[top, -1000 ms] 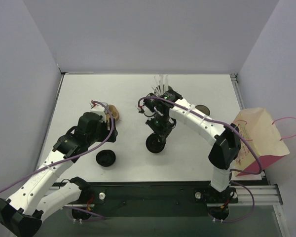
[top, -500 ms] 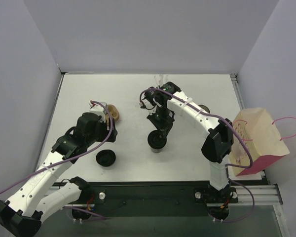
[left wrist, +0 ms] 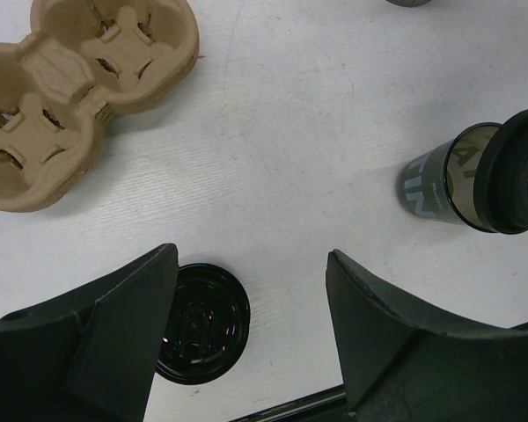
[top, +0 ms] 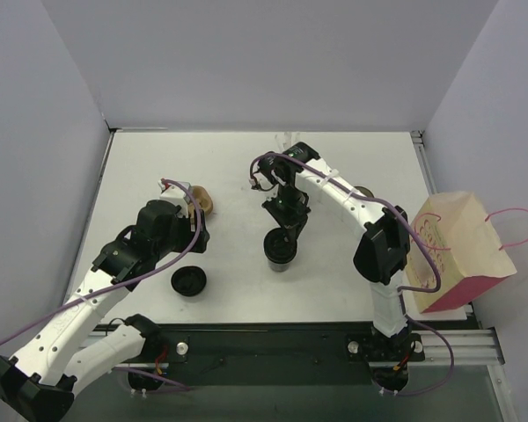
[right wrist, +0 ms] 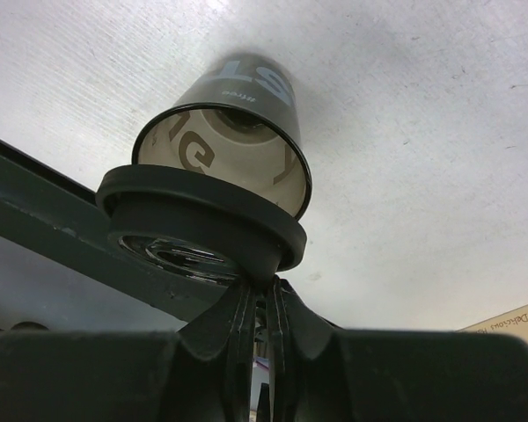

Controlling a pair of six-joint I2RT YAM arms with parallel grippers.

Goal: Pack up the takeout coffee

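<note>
Black is the lid (right wrist: 194, 207) we pinch by its rim in the right claw (right wrist: 260, 294), whose fingers stand almost together with only the lid's edge between them. We hold the lid tilted over the mouth of the takeout coffee (left wrist: 440, 180). It overlaps the cup's rim, but we cannot tell whether it is pressed on. The cup stands upright on the white table (top: 352, 281), near its middle.

Our right arm rises from its base, bends at the elbow, runs toward the far side, and turns its wrist back down onto the cup.

Our left claw (left wrist: 251, 259) stands wide apart and grips nothing. It hangs over bare table between the cardboard carrier (left wrist: 79, 88) and a loose lid (left wrist: 198, 323) lying flat near the front edge. The left arm reaches in from the near left corner with its elbow folded.

A paper bag (top: 462, 251) with pink handles stands at the right edge, well apart from the cup.
</note>
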